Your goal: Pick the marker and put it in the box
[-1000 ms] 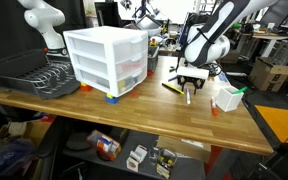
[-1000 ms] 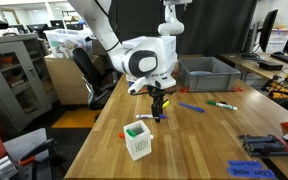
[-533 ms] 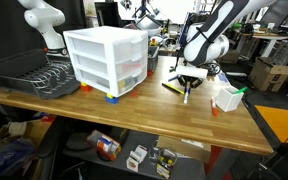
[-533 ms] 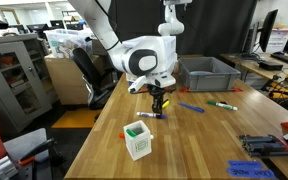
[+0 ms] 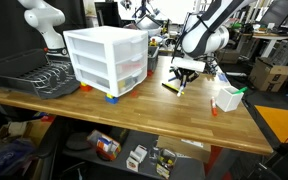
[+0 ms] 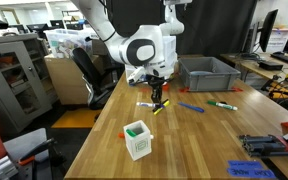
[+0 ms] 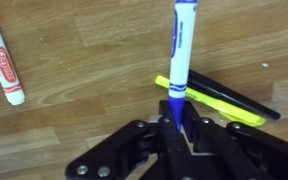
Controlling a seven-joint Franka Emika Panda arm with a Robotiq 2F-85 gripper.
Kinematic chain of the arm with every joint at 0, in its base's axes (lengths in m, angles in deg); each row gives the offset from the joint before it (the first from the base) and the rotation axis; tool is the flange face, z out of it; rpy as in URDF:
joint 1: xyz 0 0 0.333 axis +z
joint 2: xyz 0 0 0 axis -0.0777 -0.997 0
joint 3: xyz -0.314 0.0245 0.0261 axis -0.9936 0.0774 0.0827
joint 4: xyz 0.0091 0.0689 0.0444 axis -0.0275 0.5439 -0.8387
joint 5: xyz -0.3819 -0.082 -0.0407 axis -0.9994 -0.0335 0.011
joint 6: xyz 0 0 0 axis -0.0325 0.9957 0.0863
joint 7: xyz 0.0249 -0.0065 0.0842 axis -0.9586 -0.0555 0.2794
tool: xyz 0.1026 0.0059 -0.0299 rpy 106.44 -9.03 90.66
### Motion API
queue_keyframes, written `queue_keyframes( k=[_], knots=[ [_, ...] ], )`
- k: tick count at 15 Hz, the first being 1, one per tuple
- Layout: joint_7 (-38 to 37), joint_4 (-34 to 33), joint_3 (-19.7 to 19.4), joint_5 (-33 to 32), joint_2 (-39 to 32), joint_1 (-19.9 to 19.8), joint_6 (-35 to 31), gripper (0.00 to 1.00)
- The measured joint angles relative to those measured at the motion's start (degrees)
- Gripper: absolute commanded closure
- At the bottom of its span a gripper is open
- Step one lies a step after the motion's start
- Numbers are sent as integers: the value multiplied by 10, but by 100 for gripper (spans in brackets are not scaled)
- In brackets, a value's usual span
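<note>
Your gripper (image 7: 179,118) is clamped on the marker (image 7: 182,50). In the wrist view the fingers close around its blue end, and the whitish barrel, printed with a blue band, runs straight out beyond them. Directly under the held marker a yellow pen (image 7: 224,103) and a black pen lie slantwise on the bench (image 5: 134,112), and a red-and-white marker (image 7: 4,62) lies well apart at the left edge of that view. In an exterior view the gripper (image 6: 157,92) points downward with the marker hanging from it. Whether the marker's tip touches the wood cannot be told. The box (image 6: 136,148), white and open-topped with a green piece at its rim, stands apart from the gripper, nearer the camera. A small blue pen (image 6: 191,107) and a green marker (image 6: 222,104) lie on the wood beyond the gripper, before a grey bin (image 6: 206,72). In an exterior view the box (image 5: 227,98) stands near the bench's end, the white drawer unit (image 5: 106,58) toward the other end, and your gripper between them.
</note>
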Motion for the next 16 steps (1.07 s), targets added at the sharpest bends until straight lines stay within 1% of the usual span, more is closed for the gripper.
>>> queue_keyframes(
  k=[2,3,5,7,9,11,12,13,14,16],
  knots=[
    [-11,15,-7,-22,36,15,0,96],
    [-28,26,-18,-48,57,28,0,96],
    [-81,53,-54,-122,96,64,1,96],
    [-159,80,-90,-207,131,100,9,96],
    [-254,105,-122,-289,159,134,35,96],
    [-341,130,-160,-357,183,175,72,96],
    [-387,140,-163,-399,196,182,101,96],
    [-436,149,-155,-442,211,180,137,96],
    [-478,158,-140,-476,228,173,176,96],
    [-541,178,-93,-520,267,144,256,96]
  ],
)
